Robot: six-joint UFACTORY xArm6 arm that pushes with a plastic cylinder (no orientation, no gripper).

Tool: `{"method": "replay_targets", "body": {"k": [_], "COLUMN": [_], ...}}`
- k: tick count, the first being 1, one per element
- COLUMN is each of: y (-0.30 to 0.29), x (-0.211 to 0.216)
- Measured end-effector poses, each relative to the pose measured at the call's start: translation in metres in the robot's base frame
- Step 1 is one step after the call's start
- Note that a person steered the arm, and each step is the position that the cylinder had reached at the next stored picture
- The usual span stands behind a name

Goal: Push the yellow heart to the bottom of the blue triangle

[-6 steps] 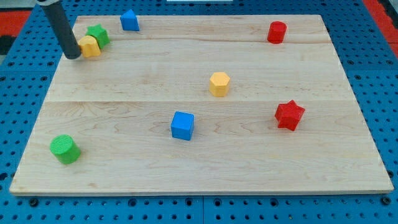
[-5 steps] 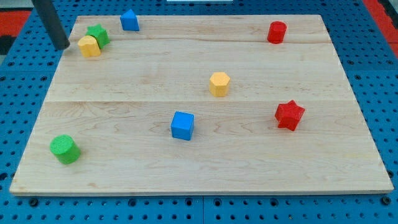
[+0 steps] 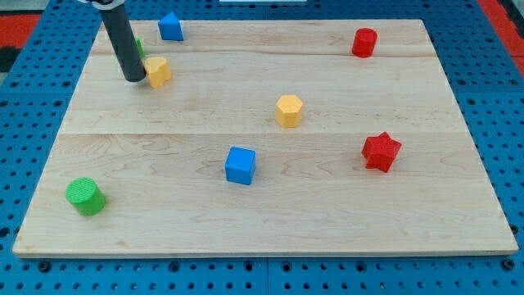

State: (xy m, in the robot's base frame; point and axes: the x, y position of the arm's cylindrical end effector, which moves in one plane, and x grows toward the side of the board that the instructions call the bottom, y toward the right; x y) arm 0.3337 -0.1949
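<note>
Presently logged: our tip (image 3: 135,79), a bare rod with no jaws to spread or pinch, touched the yellow heart (image 3: 157,71) on its left side. The heart sat below and slightly left of the blue triangle (image 3: 170,26), apart from it. Risk, we judged: an off-centre push could spin it aside toward the half-hidden green block (image 3: 139,47).

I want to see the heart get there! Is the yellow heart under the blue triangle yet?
Nearly. The yellow heart sits below the blue triangle, just slightly to the view's left of it, with bare board between them. My tip is right against the heart's left side, ready to push it toward the view's right. What's left is a small nudge rightward to line it up under the triangle.
</note>
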Motion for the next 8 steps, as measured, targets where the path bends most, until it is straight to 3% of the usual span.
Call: {"method": "replay_targets", "body": {"k": [3, 5, 8], "y": [0.035, 0.025, 0.03], "x": [0.028, -0.032, -0.065]}}
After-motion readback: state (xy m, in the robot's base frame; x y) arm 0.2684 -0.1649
